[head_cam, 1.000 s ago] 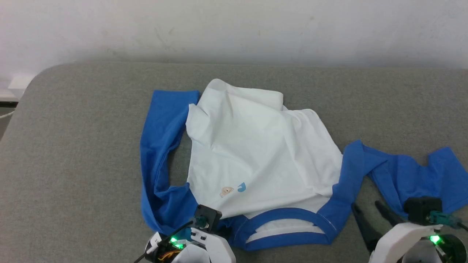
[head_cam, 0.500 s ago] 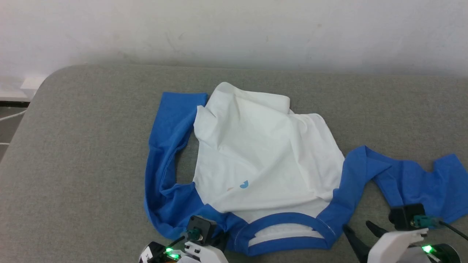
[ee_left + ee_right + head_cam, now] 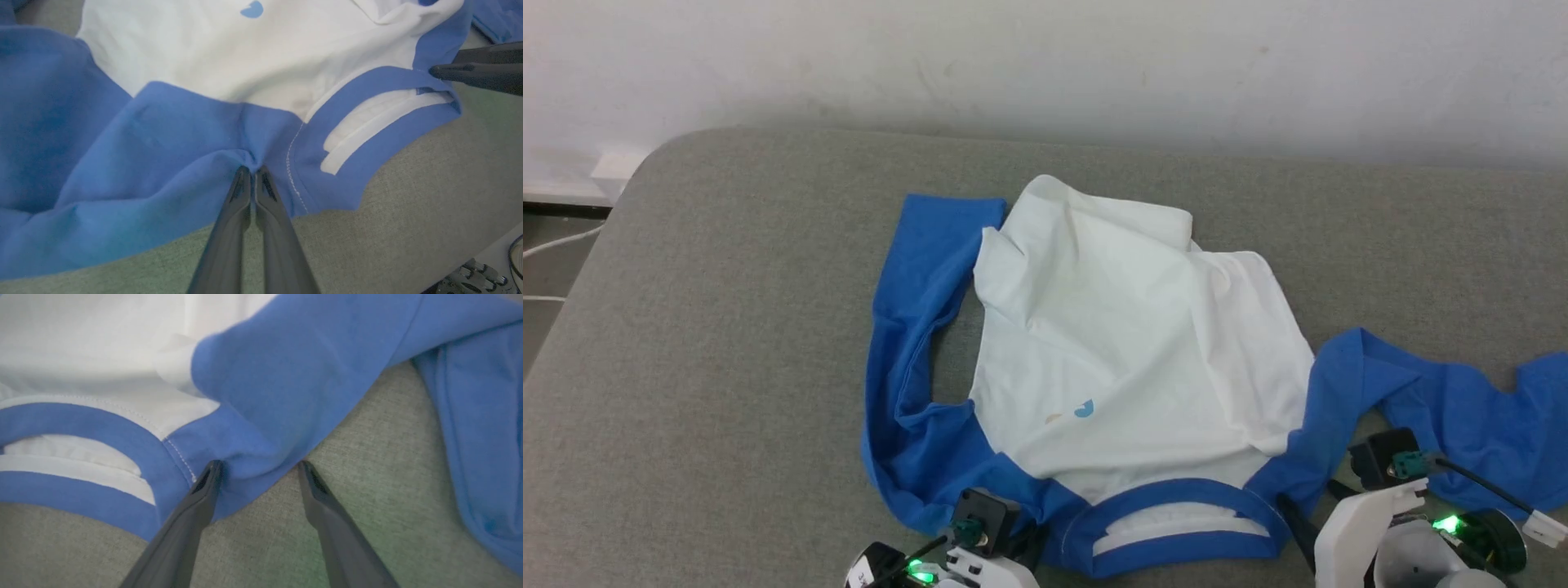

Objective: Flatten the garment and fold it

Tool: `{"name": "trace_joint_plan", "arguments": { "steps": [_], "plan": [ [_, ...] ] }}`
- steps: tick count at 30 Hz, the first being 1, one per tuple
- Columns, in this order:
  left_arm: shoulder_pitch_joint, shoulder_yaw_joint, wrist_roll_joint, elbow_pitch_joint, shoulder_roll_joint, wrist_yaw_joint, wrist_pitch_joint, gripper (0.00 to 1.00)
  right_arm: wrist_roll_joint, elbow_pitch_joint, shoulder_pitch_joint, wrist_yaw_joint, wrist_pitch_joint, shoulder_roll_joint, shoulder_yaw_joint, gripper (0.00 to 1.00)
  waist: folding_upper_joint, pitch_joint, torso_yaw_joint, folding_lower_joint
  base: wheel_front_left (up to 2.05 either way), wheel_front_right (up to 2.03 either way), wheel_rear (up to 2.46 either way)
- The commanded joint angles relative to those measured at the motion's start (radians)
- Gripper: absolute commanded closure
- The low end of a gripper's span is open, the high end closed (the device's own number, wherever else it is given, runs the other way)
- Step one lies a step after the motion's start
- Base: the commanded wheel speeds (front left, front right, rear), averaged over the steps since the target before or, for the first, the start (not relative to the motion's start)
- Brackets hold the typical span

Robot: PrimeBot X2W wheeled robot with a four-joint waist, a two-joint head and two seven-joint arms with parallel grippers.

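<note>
I see the T-shirt point(image 3: 1127, 343) lying rumpled, neckband point(image 3: 1176, 488) towards me, on a grey fabric-covered pad point(image 3: 727, 327) with a rounded corner, against a scuffed white wall point(image 3: 1045, 65). My left gripper point(image 3: 253, 171) pinches blue shoulder cloth beside the neckband. My right gripper point(image 3: 259, 467) stands spread at the other shoulder's edge.

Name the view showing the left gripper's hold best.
Left wrist view: the left gripper is shut on the garment's blue fold. The head view shows its wrist over the pinch; the right wrist view, other cloth.
</note>
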Motion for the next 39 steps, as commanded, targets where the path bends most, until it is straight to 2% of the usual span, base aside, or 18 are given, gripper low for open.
{"name": "trace_joint_plan", "arguments": {
  "steps": [1,3,4,9,13,18,23,29,33,39],
  "plan": [
    [-0.006,-0.002,0.004,0.0,0.004,-0.005,-0.005,1.0,-0.005,0.03,-0.004,-0.002,0.009,-0.002,0.016,0.0,-0.0001,0.003,0.003,-0.0001,0.0,0.0,0.0],
    [-0.007,-0.002,0.002,0.005,0.006,-0.008,-0.008,1.0,0.006,0.051,-0.004,-0.002,0.016,-0.005,0.035,0.95,-0.0001,0.003,0.005,-0.0001,0.0,0.0,0.0],
    [-0.007,-0.002,0.001,0.008,0.008,-0.009,-0.01,1.0,0.014,0.059,-0.002,-0.002,0.021,-0.008,0.046,1.0,-0.0001,0.001,0.005,-0.0001,0.0,0.0,0.0],
    [0.001,-0.005,-0.008,0.018,0.016,-0.017,-0.017,1.0,0.056,0.066,0.013,-0.002,0.038,-0.028,0.09,1.0,-0.0001,-0.028,-0.003,-0.0001,0.0,0.0,0.0],
    [0.009,-0.006,-0.013,0.006,0.033,-0.026,-0.024,1.0,0.093,0.026,0.028,-0.002,0.034,-0.041,0.08,1.0,-0.0001,-0.065,-0.014,-0.0001,0.0,0.0,0.0],
    [0.012,0.003,-0.015,-0.065,0.071,-0.04,-0.035,1.0,0.17,-0.099,0.047,-0.002,0.034,-0.077,0.081,1.0,-0.0001,-0.11,-0.029,-0.0001,0.0,0.0,0.0],
    [-0.011,0.027,-0.003,-0.199,0.128,-0.045,-0.02,1.0,0.283,-0.266,0.033,-0.002,0.041,-0.124,0.053,1.0,-0.0001,-0.133,-0.044,-0.0001,0.0,0.0,0.0],
    [-0.091,0.083,0.001,-0.362,0.192,-0.054,0.022,1.0,0.382,-0.397,-0.054,-0.002,0.067,-0.159,-0.01,1.0,-0.0001,-0.154,-0.059,-0.0001,0.0,0.0,0.0],
    [-0.173,0.135,-0.002,-0.449,0.213,-0.058,0.039,1.0,0.424,-0.452,-0.15,-0.002,0.072,-0.164,-0.045,1.0,-0.0001,-0.168,-0.067,-0.0001,0.0,0.0,0.0],
    [-0.31,0.202,-0.005,-0.489,0.23,-0.071,0.052,1.0,0.461,-0.487,-0.293,-0.002,0.082,-0.151,-0.082,1.0,-0.0001,-0.183,-0.076,-0.0001,0.0,0.0,0.0]
  ]
}}
